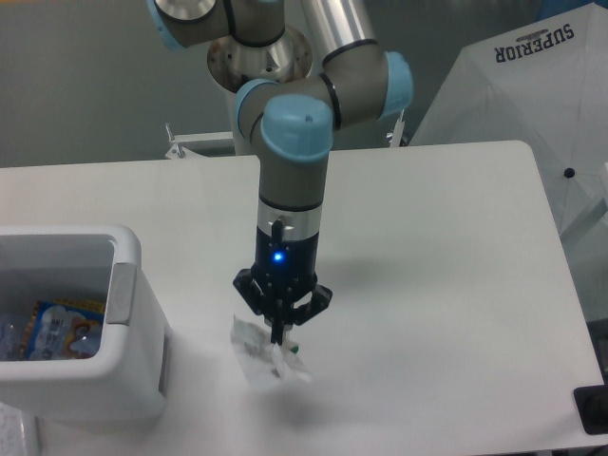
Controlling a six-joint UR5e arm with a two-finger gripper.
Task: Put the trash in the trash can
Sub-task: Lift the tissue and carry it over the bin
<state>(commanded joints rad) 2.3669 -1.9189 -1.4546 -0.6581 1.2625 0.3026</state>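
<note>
The arm reaches down over the middle of the white table (427, 247), its wrist tilted over the surface with a small blue light glowing on it. The tool (279, 340) has its two fingers pinched together on the top of a small crumpled clear-white wrapper (264, 352), which hangs below and to the left of the fingertips; a green speck shows at its right side. A faint shadow lies on the table under the wrapper, which is lifted well clear of the surface. Well to the left, at the table's edge, stands the white trash can (128, 313), with a grey tab on the side that faces the arm. Inside it lie a crushed clear bottle (9, 337) and a colourful snack packet (65, 328).
</note>
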